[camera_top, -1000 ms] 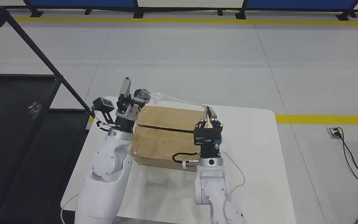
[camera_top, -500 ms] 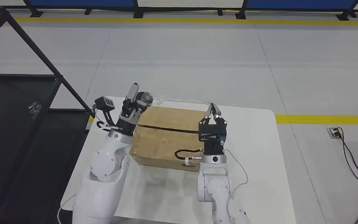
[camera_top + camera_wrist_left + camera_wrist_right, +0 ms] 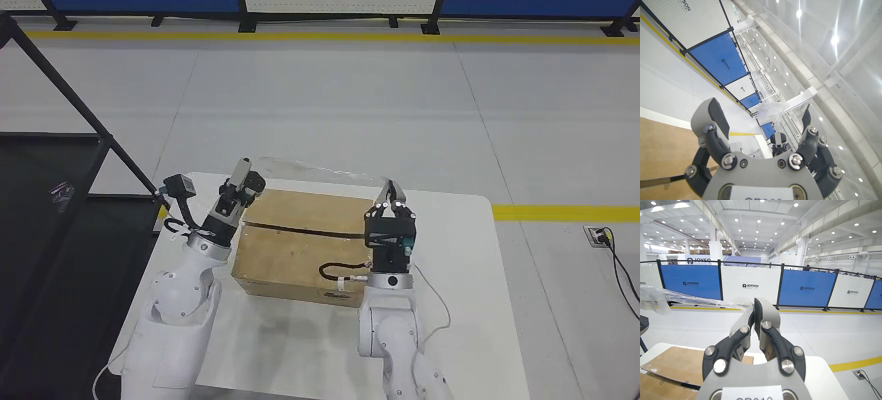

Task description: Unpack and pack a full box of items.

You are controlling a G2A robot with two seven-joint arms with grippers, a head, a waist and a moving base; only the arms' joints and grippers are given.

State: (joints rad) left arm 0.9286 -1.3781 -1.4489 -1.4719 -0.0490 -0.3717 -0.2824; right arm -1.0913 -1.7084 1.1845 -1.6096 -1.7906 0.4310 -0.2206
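Right gripper (image 3: 755, 306) has slid toward the right end of the box (image 3: 300, 245). It is pinched tight on the clear plastic (image 3: 687, 297). Left gripper (image 3: 760, 106) has its fingers wide apart. The plastic hangs over the box's far edge, stretched long, side to side. Only a thin bit is pinched, so it could slip out

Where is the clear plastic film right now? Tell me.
The clear plastic film is clamped in the right pincer. In the top view it stretches along the far edge of the cardboard box towards the open left pincer.
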